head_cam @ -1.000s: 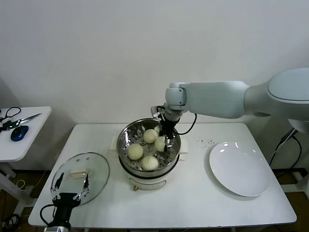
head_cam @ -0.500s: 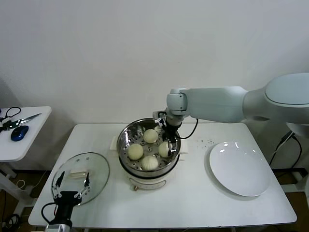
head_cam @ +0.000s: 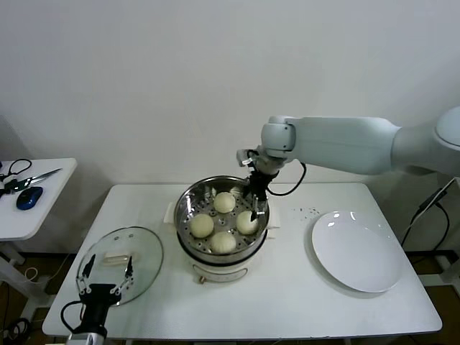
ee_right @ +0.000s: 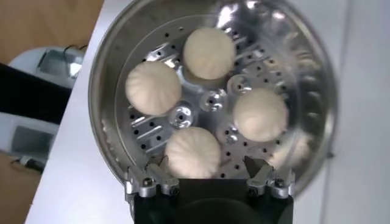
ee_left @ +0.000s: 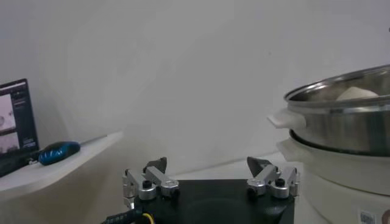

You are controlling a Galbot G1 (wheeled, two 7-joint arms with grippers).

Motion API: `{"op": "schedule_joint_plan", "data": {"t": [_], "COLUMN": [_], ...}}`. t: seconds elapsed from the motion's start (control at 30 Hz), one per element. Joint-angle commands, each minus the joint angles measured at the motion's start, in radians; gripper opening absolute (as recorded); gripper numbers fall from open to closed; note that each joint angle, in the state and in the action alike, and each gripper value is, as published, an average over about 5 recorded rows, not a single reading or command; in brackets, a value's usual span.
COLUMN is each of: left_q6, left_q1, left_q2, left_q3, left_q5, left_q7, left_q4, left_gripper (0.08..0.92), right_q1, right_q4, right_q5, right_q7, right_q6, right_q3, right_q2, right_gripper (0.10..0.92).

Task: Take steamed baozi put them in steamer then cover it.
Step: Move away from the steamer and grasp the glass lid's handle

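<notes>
White worktop (head_cam: 287,287) carries one steamer (head_cam: 188,208) centre, four baozi (head_cam: 202,225) on its perforated tray. One cover (head_cam: 118,262) near left, one plate (head_cam: 357,250) right. Right claw (head_cam: 255,205) released, empty, above steamer. Left claw (head_cam: 106,279) released, over cover.

No words, numbers, brand names or signs can be read in any of the views. The white base of the steamer (ee_left: 341,182) carries a small mark low on its wall in the left wrist view, too small to make out. A screen (ee_left: 13,122) at the edge of that view shows pictures, but no legible writing.
</notes>
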Motion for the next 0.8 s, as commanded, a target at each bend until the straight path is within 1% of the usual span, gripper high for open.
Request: {"op": "schedule_joint_plan", "data": {"t": [0.03, 0.23, 0.33, 0.43, 0.6, 0.7, 0.8], "left_q6": [-0.001, -0.015, -0.017, -0.013, -0.003, 0.005, 0.021], "left_q1": [-0.001, 0.004, 0.003, 0.001, 0.004, 0.007, 0.016], "left_q2": [0.001, 0.007, 0.008, 0.004, -0.002, -0.006, -0.005], "left_q3": [-0.009, -0.019, -0.019, -0.021, -0.037, -0.051, -0.065], "left_q5": [-0.001, -0.007, -0.003, 0.014, 0.065, 0.116, 0.207], "left_q7": [-0.002, 0.000, 0.003, 0.006, 0.017, 0.025, 0.061], "left_q4": [0.001, 0.000, -0.006, -0.012, -0.022, -0.030, -0.046], "left_gripper": [0.823, 0.823, 0.823, 0.823, 0.823, 0.823, 0.823], "right_q1": [-0.054, -0.274, -0.467, -0.706, -1.151, -1.384, -1.528], "right_q4": [0.127, 0.251, 0.277, 0.300, 0.318, 0.328, 0.340], "right_q5": [0.097, 0.098, 0.068, 0.030, -0.031, -0.075, -0.099], "right_q7": [0.394, 0.571, 0.658, 0.708, 0.733, 0.740, 0.750], "right_q6": [0.293, 0.373, 0.449, 0.484, 0.501, 0.499, 0.488], "right_q3": [0.122, 0.326, 0.514, 0.740, 1.192, 1.440, 1.596], "right_q2": [-0.328, -0.563, -0.638, -0.689, -0.697, -0.658, -0.611], "right_gripper": [0.823, 0.823, 0.823, 0.823, 0.823, 0.823, 0.823]}}
